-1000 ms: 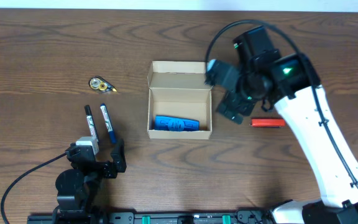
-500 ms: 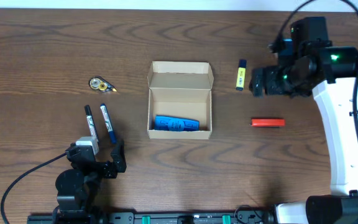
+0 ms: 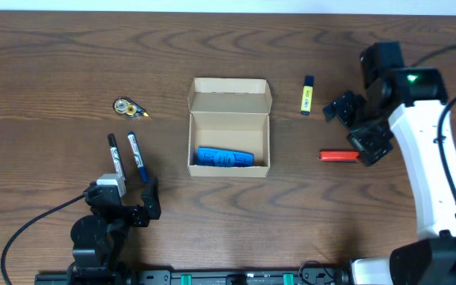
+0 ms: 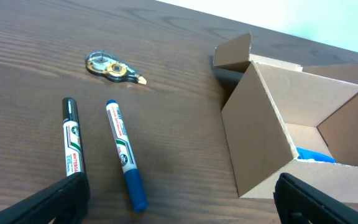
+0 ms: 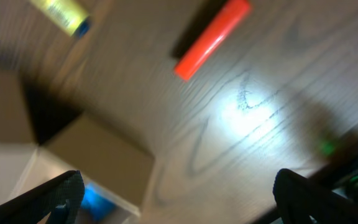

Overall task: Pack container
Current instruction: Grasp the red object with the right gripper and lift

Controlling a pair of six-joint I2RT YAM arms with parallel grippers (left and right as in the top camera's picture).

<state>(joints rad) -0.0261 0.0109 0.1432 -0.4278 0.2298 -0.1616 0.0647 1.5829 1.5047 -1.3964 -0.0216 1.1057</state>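
Overhead, the open box (image 3: 229, 100) held a blue item (image 3: 224, 157); the right claw (image 3: 355, 127) gaped, released, beside a red marker (image 3: 340, 156), and the left claw (image 3: 125, 207) gaped at the near edge.

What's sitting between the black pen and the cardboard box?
A blue pen, lying beside the black pen; the table from there to the box is bare. The overhead view shows it.

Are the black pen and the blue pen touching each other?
Apart. The left wrist view shows bare wood between the black pen and the blue pen along their whole length.
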